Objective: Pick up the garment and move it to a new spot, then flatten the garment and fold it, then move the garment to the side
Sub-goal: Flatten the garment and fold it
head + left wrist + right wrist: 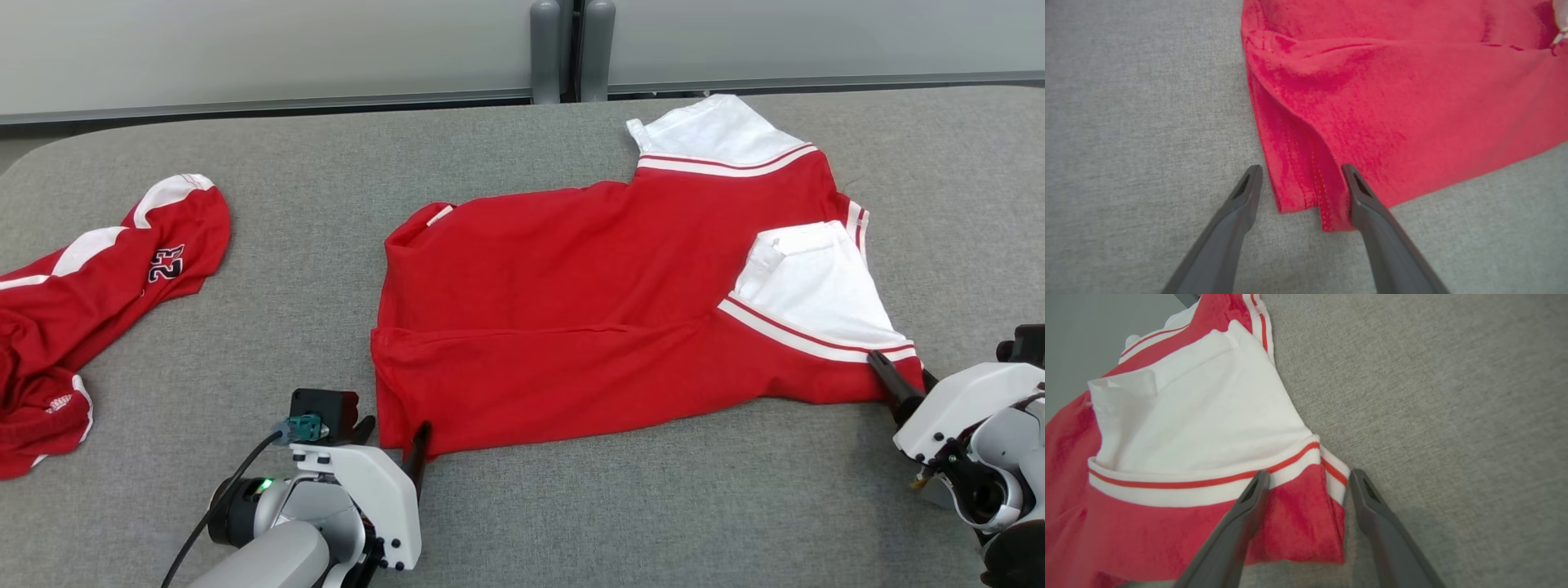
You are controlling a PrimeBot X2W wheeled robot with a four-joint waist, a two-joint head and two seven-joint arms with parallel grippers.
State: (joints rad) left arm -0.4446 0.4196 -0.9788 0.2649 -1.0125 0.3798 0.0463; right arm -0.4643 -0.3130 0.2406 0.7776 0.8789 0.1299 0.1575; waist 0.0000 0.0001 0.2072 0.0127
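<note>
The garment is a red shirt with white, red-striped sleeves. It lies spread on the grey table, with its near long edge doubled over. My left gripper is open at the garment's near left corner. In the left wrist view that red hem corner lies on the table between the spread fingers of the left gripper. My right gripper is open at the near right corner. There the striped sleeve corner lies between the spread fingers of the right gripper.
A second red and white garment with a number on it lies crumpled at the table's left edge. A pale wall and two grey posts stand behind the table's far edge. Bare grey cloth runs along the near side.
</note>
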